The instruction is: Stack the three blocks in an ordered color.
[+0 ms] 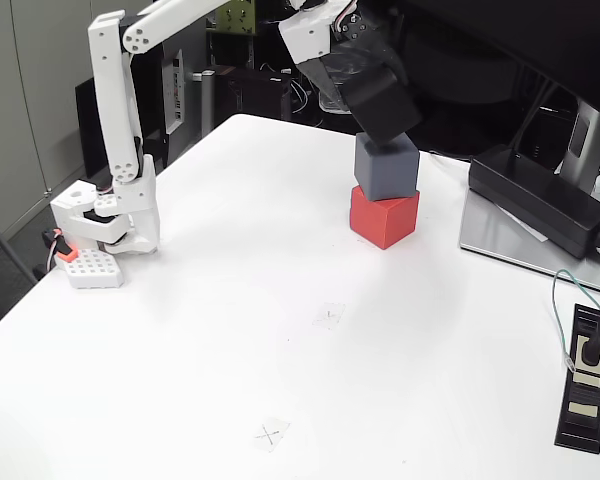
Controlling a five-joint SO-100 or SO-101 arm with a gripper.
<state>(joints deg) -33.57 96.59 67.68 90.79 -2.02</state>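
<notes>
While the white arm (120,120) is reaching across from its base at the left edge of the white table (230,330), the gripper (365,85) is hanging over the stack at the back right of the fixed view. It's gripping the black block (382,103), fingers closed around the top of it, though that part is blurry so exactly how the fingers are sitting is hard to make out. The black block is tilting, one lower corner dipping down toward the gray block (387,166), and it looks like it's touching or just about touching the gray top. The gray block is sitting on the red block (383,217), turned a bit relative to it, and the red one is resting flat on the table. Off to the right, the long black power adapter (535,198) is lying on a silver monitor base (525,245), well apart from the stack, and a black power strip (585,385) is sitting near the right edge.
</notes>
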